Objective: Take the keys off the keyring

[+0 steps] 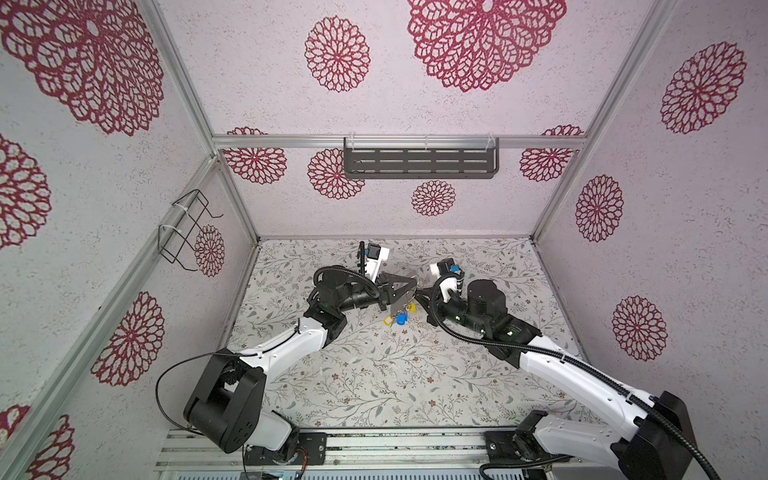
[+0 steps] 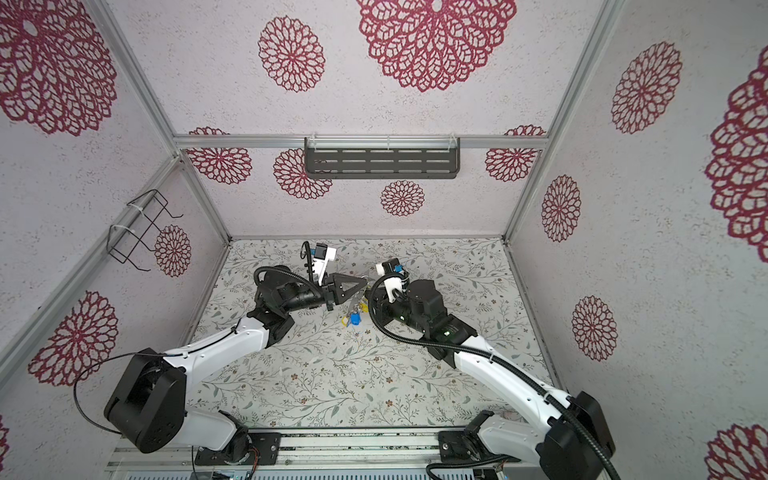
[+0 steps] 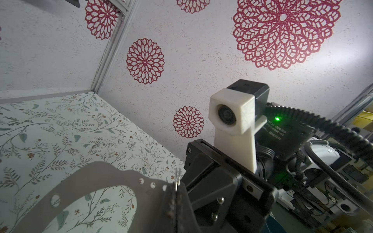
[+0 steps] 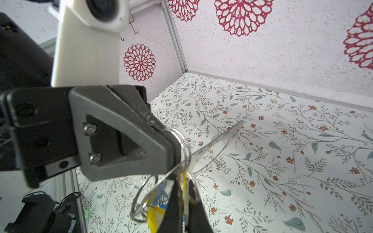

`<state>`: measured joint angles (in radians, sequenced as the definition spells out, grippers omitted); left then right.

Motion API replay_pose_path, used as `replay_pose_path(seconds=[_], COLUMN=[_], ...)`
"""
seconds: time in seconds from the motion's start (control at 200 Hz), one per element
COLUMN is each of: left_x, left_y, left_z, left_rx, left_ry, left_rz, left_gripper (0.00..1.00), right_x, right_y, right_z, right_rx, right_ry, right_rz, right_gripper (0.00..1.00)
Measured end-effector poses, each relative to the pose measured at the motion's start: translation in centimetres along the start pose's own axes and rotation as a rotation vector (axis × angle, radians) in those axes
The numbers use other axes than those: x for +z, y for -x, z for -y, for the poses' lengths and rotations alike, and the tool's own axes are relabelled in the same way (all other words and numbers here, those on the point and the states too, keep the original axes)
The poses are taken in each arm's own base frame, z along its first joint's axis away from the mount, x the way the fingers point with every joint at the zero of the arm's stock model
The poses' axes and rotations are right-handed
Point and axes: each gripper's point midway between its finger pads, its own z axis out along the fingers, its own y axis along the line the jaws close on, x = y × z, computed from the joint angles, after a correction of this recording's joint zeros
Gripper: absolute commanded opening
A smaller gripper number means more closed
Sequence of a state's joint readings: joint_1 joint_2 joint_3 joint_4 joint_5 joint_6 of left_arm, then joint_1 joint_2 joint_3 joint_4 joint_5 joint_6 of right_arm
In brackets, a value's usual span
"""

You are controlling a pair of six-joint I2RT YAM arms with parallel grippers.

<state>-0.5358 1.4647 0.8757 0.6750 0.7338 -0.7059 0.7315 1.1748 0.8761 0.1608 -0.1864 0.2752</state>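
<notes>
Tension matters now: your left gripper (image 3: 175, 197) is clamped tight on the keyring (image 3: 84, 177), held above the table (image 1: 374, 374), and your right gripper (image 4: 182, 193) is pinched closed on a yellow key (image 4: 184, 187) hanging from it; draw that key away slowly, keeping the keyring steady

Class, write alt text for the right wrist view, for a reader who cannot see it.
The left gripper, shut, holds the grey keyring above the floral table, with silver rings and keys dangling below. The right gripper pinches a yellow key.
</notes>
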Motion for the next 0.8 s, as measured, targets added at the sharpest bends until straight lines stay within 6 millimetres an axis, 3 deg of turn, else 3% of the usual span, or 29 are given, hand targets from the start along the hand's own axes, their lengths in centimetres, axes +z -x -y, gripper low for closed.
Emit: replay_pose_path(seconds=[0.345, 0.47, 0.57, 0.801], left_x=[-0.1, 0.0, 0.2, 0.0], left_y=[-0.6, -0.9, -0.8, 0.0], left_z=[-1.4, -0.9, 0.0, 0.7], left_rx=[-0.001, 0.01, 0.025, 0.049], left_ry=[0.068, 0.061, 0.044, 0.025], left_rz=[0.018, 0.007, 0.008, 0.024], left_gripper=[0.0, 0.0, 0.0, 0.0], right_x=[1.1, -0.4, -2.0, -4.2], right_y=[-0.9, -1.3, -2.0, -3.4], right_z=[0.9, 1.1, 0.9, 1.1], right_rx=[0.016, 0.026, 0.049, 0.076], right_ry=[-0.096, -0.129, -0.116, -0.119], right_rz=[-0.003, 0.027, 0.043, 0.049], right_gripper=[0.0, 0.12, 0.35, 0.37])
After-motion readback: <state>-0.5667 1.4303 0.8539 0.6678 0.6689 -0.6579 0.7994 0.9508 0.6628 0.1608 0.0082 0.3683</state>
